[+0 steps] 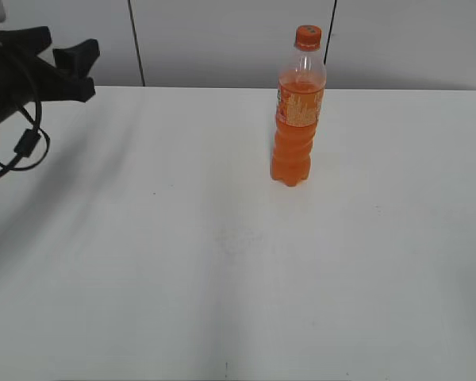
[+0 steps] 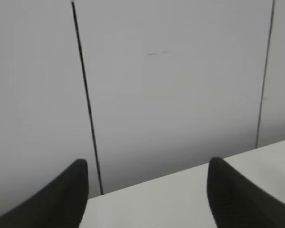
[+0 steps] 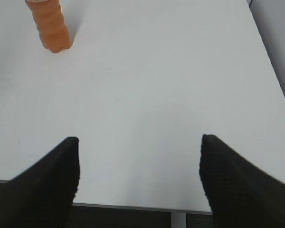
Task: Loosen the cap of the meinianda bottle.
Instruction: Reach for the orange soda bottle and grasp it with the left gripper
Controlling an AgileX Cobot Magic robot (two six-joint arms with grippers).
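Observation:
The meinianda bottle [image 1: 297, 119] stands upright on the white table [image 1: 222, 262], right of centre toward the back. Its orange cap [image 1: 308, 36] sits on the neck. Only the bottle's ribbed lower body [image 3: 51, 26] shows in the right wrist view, at the top left. My left gripper [image 1: 67, 63] is open and empty, raised at the far left, well away from the bottle; in the left wrist view its fingers [image 2: 147, 166] frame the wall and the table's back edge. My right gripper [image 3: 138, 145] is open and empty over the table's near edge; it is out of the exterior view.
A grey panelled wall [image 1: 222, 40] with dark vertical seams runs behind the table. A black cable [image 1: 20, 147] loops below the left arm. The table's right edge [image 3: 270, 61] and front edge [image 3: 133, 206] show in the right wrist view.

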